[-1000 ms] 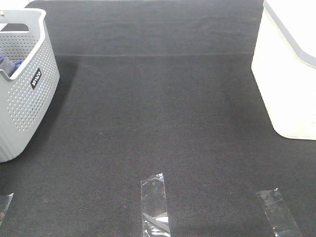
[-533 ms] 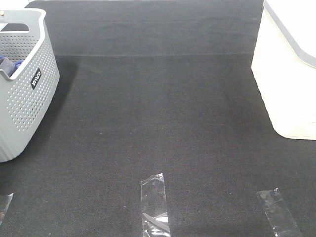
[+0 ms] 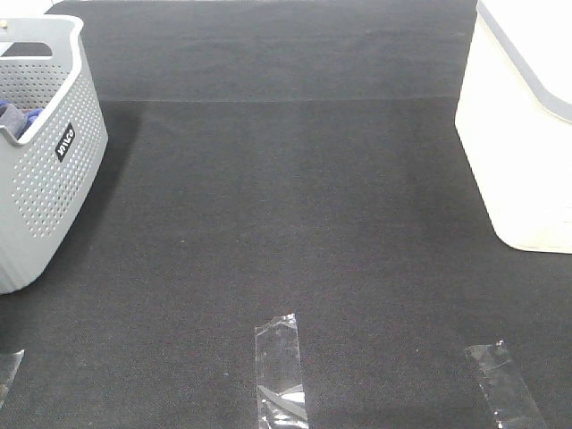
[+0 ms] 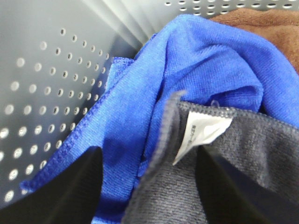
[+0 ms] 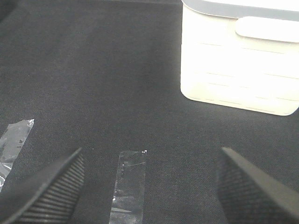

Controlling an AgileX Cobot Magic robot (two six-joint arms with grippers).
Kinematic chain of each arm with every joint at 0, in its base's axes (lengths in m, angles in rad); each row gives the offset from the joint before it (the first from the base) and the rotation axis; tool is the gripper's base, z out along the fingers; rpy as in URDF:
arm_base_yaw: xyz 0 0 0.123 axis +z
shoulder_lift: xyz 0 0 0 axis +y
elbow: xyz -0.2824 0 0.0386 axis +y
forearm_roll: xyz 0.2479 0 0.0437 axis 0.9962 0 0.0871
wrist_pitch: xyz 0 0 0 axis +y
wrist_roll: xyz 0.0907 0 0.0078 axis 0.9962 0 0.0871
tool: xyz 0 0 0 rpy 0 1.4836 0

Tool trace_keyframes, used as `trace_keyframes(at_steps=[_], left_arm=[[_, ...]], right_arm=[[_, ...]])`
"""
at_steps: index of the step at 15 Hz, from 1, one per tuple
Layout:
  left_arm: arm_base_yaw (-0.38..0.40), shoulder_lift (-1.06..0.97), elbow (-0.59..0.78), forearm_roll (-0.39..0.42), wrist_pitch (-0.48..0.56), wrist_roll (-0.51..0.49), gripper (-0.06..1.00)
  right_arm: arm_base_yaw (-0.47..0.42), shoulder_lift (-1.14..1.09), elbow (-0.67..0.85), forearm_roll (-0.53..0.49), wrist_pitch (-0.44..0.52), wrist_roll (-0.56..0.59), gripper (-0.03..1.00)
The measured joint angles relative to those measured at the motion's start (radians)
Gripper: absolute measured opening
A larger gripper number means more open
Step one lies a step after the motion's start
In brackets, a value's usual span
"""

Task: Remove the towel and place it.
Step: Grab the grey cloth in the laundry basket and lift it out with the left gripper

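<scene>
The towel is dark greyish with a white label and a stitched hem. It lies inside the grey perforated basket, on top of a bright blue cloth. My left gripper is open, its two dark fingers on either side of the towel's hem edge, close above it. My right gripper is open and empty over the black mat. Neither gripper shows in the exterior high view, where the basket stands at the far left with a bit of the blue cloth showing.
A brown cloth lies in the basket beyond the blue one. A white bin stands at the right, also in the right wrist view. Clear tape strips are stuck near the mat's front edge.
</scene>
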Motion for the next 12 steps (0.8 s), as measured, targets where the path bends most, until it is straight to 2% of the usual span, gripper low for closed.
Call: trace_keyframes(at_steps=[1, 3, 9, 12], left_arm=[[0.0, 0.0, 0.0, 0.0, 0.0, 0.0, 0.54], [0.0, 0.004, 0.0, 0.0, -0.001, 0.0, 0.44], [0.0, 0.004, -0.003, -0.002, -0.023, 0.003, 0.01], [0.0, 0.004, -0.003, -0.004, -0.025, 0.017, 0.0]], right_arm=[[0.0, 0.0, 0.0, 0.0, 0.0, 0.0, 0.73], [0.0, 0.0, 0.0, 0.0, 0.0, 0.0, 0.73], [0.0, 0.0, 0.0, 0.0, 0.0, 0.0, 0.73], [0.0, 0.0, 0.0, 0.0, 0.0, 0.0, 0.73]])
